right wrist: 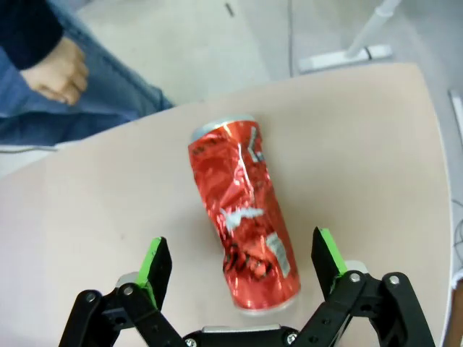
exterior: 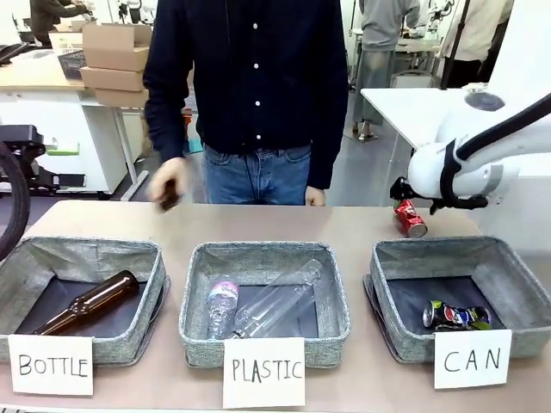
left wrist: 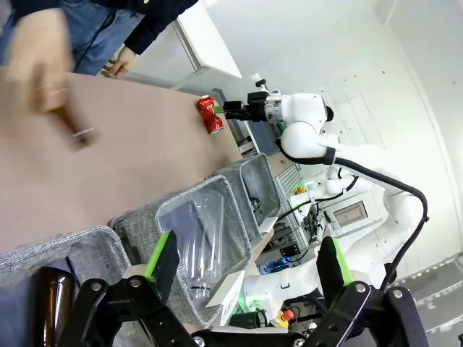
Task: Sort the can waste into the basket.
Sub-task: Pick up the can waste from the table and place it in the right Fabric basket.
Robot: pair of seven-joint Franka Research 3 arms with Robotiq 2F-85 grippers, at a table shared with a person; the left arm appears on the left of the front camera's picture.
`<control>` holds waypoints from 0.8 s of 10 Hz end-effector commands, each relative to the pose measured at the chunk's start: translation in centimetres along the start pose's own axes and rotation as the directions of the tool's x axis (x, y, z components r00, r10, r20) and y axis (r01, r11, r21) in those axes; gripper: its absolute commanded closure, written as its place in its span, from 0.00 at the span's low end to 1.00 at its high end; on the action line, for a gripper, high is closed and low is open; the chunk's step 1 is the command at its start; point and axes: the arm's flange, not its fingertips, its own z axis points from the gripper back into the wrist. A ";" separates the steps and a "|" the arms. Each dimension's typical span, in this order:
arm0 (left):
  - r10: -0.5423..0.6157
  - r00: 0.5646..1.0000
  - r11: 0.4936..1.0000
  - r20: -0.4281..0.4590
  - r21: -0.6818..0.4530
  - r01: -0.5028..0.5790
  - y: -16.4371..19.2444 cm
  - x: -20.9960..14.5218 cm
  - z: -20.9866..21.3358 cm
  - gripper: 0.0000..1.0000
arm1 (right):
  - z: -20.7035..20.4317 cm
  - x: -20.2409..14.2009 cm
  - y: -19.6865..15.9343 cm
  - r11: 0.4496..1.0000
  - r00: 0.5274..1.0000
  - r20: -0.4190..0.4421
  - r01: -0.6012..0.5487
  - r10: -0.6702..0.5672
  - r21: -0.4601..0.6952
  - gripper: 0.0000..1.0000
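Note:
A crushed red can (exterior: pixel 411 218) (right wrist: pixel 243 224) (left wrist: pixel 210 114) lies on the table just behind the basket (exterior: pixel 430 250) signed "CAN". My right gripper (exterior: pixel 402 196) (right wrist: pixel 242 264) hangs open right over it. The can's lower half lies between the green pads (right wrist: pixel 155 262), which stand apart from it. Inside the basket lies a dark crushed can (exterior: pixel 455 316) with green, blue and red print. My left gripper (left wrist: pixel 246 260) is open and holds nothing, above the grey bins at the table's near edge.
The "BOTTLE" bin (exterior: pixel 86 249) holds a brown glass bottle (exterior: pixel 90 302). The "PLASTIC" bin (exterior: pixel 258 251) holds clear bottles (exterior: pixel 263 307). The person's blurred hand (exterior: pixel 168 183) holds a small dark thing over the table's far left.

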 end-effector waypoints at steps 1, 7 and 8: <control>0.006 1.000 1.000 0.017 -0.018 -0.006 -0.4 -0.1 -0.1 0.00 | -1.4 0.7 1.5 1.000 0.999 0.042 0.019 -0.018 -0.020 0.00; 0.006 1.000 1.000 0.017 -0.018 -0.006 -0.4 -0.1 -0.1 0.00 | -2.5 0.2 1.7 0.999 1.000 0.005 0.028 -0.028 -0.047 0.60; 0.006 1.000 1.000 0.017 -0.018 -0.006 -0.4 -0.1 -0.1 0.00 | -2.4 0.0 1.7 0.998 1.000 0.010 0.023 -0.023 -0.059 1.00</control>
